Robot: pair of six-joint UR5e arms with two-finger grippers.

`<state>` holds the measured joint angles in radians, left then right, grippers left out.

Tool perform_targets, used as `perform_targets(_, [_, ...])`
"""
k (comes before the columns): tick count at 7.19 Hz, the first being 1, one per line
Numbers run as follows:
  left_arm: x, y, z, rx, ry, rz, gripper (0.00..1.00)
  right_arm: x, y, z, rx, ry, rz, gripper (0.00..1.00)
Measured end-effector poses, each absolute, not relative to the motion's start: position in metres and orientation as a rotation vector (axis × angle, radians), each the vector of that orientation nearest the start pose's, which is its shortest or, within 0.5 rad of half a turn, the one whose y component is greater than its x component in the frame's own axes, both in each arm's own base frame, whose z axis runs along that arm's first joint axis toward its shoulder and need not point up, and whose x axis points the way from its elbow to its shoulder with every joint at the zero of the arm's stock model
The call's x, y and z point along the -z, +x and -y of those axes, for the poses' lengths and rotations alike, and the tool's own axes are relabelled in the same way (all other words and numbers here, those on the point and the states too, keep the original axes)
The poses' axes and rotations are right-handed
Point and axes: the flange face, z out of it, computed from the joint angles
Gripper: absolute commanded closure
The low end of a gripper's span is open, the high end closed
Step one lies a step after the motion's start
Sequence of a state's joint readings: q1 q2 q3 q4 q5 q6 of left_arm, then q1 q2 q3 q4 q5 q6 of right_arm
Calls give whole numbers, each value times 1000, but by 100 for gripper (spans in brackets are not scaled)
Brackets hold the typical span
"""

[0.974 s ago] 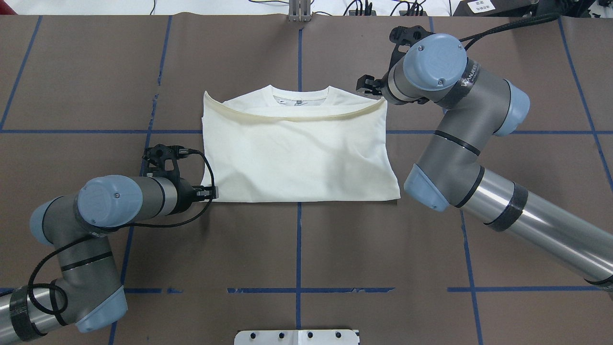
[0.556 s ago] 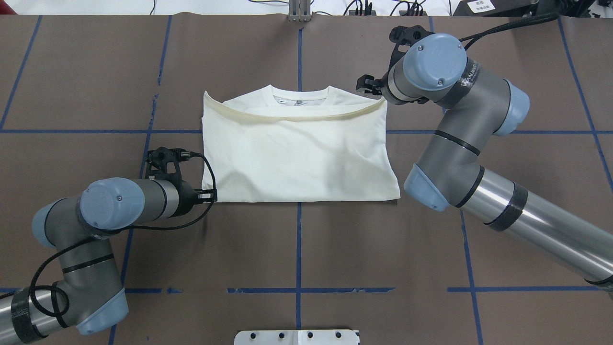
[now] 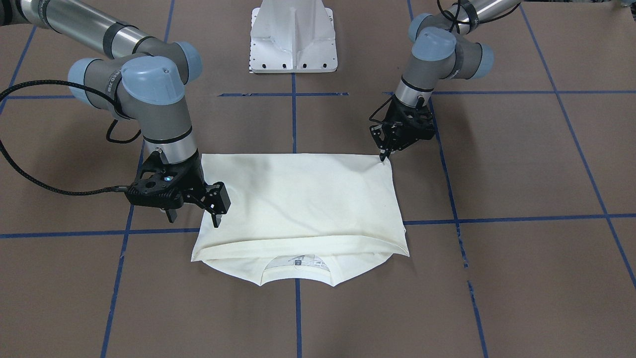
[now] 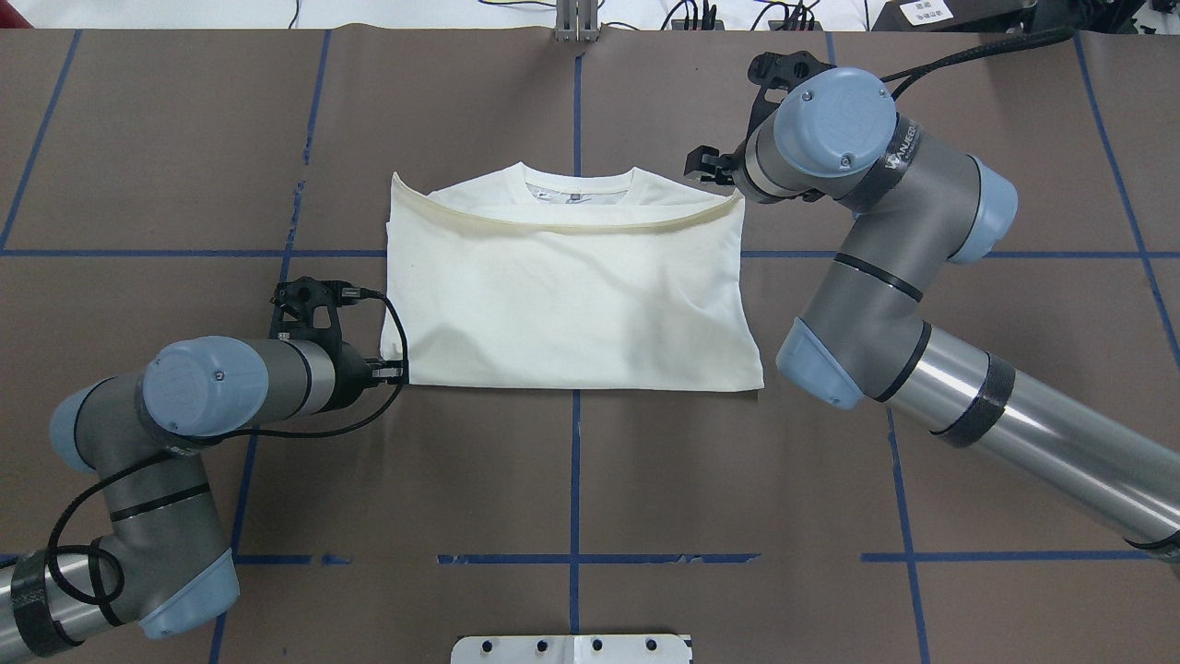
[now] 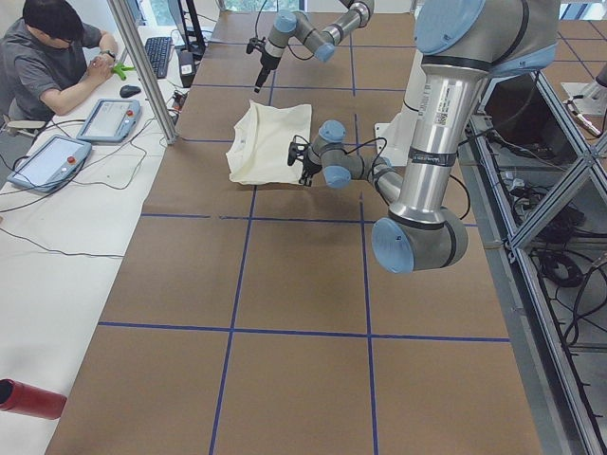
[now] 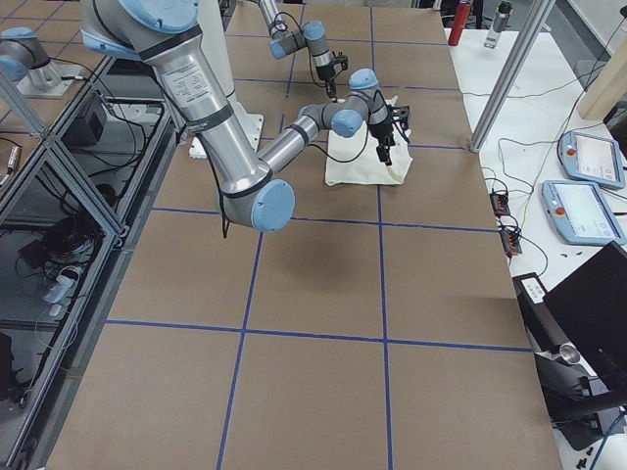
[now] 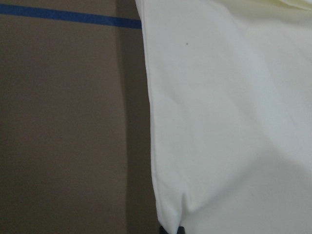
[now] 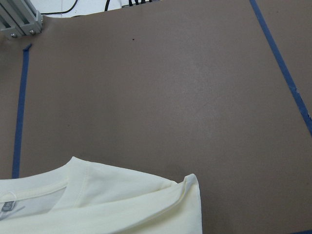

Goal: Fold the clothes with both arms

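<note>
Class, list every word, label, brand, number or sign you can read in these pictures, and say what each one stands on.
"ANJEE", as far as it seems to read, partly cut off: white letters on the black band of the right arm.
Neck label inside the T-shirt: too small to read.
Sticker on the left arm: too small to read.
White tag beyond the table's far edge: blurred.

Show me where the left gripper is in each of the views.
Exterior front-facing: left gripper right of centre.
Overhead: gripper left of centre.
Exterior left: gripper upper middle.
Exterior right: gripper near the top.
Left wrist: only a dark fingertip, bottom edge.
Right wrist: not in it.
Landmark: the corner of the T-shirt that it pinches.
</note>
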<state>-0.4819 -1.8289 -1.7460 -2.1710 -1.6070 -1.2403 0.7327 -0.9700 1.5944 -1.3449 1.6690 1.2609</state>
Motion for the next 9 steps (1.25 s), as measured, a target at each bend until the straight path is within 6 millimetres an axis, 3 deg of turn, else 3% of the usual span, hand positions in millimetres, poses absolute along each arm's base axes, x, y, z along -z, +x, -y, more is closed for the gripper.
perform_targets(2, [-393,439,448,111,461,-882,100,-275,-439,558,-353,345,786,0])
perform_targets(4, [-410,415,538,121,532,-770,100,-273,-439,557,-351,346,789,0])
perform_targets(6, [-418,418,633,153,574,-711,100,-271,-440,556,-349,347,794,0])
perform_targets(7, [-424,422,668,158,597,-706,90,-268,-441,554,-348,347,799,0])
perform_targets(8, [-429,417,687,146,618,-707,1,-264,-444,549,-346,347,809,0])
perform_targets(9, [-429,408,694,123,634,-728,0,-257,-451,544,-344,343,823,1])
